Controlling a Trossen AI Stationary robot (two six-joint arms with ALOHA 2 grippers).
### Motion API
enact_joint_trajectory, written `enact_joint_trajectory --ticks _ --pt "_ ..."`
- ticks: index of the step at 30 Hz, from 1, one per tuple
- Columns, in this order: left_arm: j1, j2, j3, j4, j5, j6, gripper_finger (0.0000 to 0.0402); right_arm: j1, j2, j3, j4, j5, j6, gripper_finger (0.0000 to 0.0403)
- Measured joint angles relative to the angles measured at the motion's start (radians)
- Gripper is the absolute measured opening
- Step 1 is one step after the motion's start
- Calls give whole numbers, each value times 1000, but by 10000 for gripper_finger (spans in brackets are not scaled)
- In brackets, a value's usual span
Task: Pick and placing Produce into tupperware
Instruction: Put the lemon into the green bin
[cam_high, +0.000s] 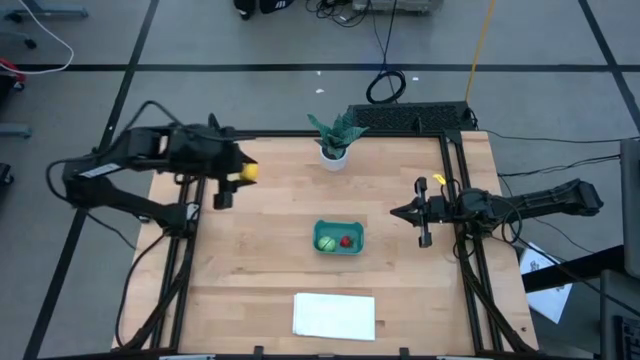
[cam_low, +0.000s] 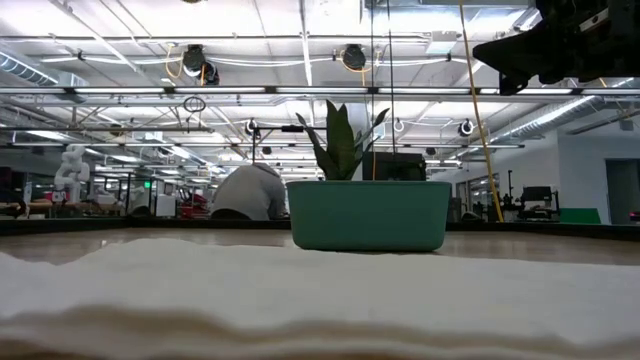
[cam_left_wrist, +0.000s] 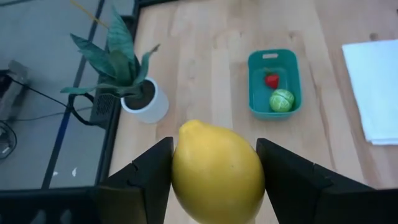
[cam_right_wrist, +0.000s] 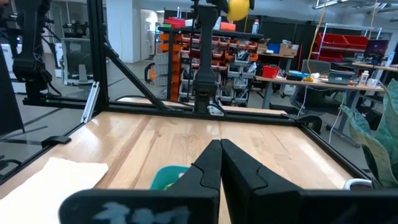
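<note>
Your teal tub sits near the middle of the worktop, and it already holds two pieces: the green round one and the smaller red one, side by side. The yellow lemon is outside it, clamped between the fingers of your left pincer, raised over the worktop's far left part, well apart from the tub. Your right pincer hangs at the right side with its fingers pressed together, gripping nothing. A potted plant stands at the far edge, and a white sheet lies at the near edge.
</note>
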Motion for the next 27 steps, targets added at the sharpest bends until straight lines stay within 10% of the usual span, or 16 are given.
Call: enact_joint_trajectory --ticks 27 --pt "0 -514 -697 721 68 -98 214 0 0 0 0 0 6 0"
